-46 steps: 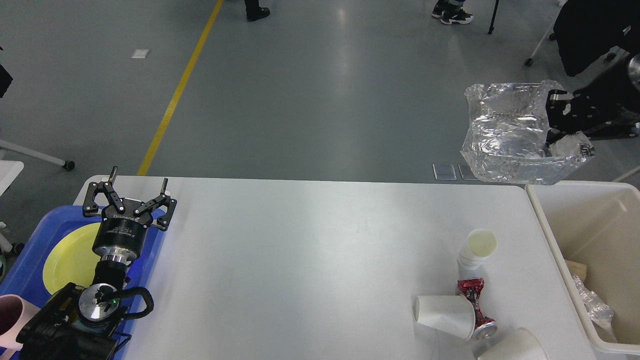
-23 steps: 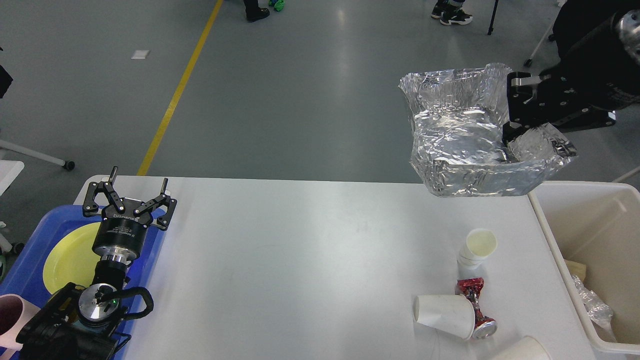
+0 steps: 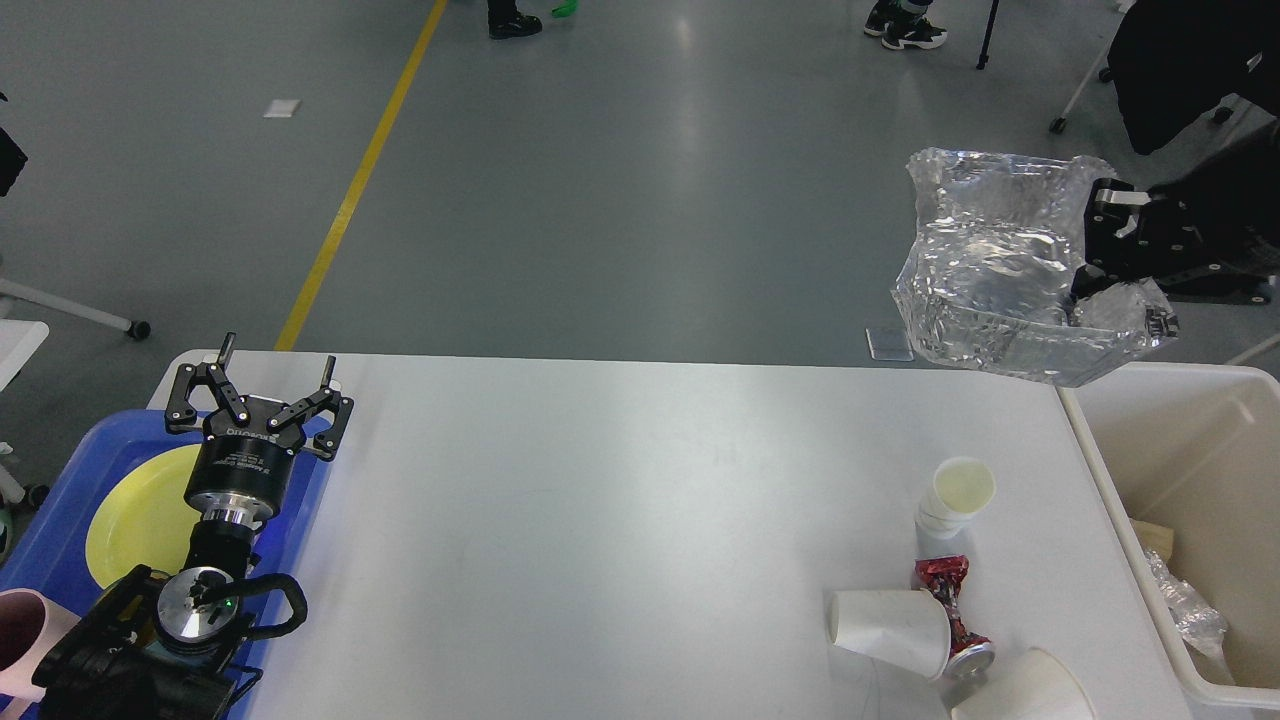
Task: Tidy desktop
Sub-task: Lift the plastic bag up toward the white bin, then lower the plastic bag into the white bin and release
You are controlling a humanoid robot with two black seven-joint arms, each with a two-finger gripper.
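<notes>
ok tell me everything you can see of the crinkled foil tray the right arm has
The crumpled silver foil tray is a shallow rectangular container with wrinkled, shiny walls and an open top, seemingly empty. It hangs tilted in the air beyond the white desktop's far right corner, beside the cream plastic bin. The right gripper pinches its right wall.

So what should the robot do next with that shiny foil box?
Probably carry the foil box a little further right and toward itself, then let go. The right fingers grip its rim, and it hangs past the desktop edge, not yet over the bin, which already holds scraps.
</notes>
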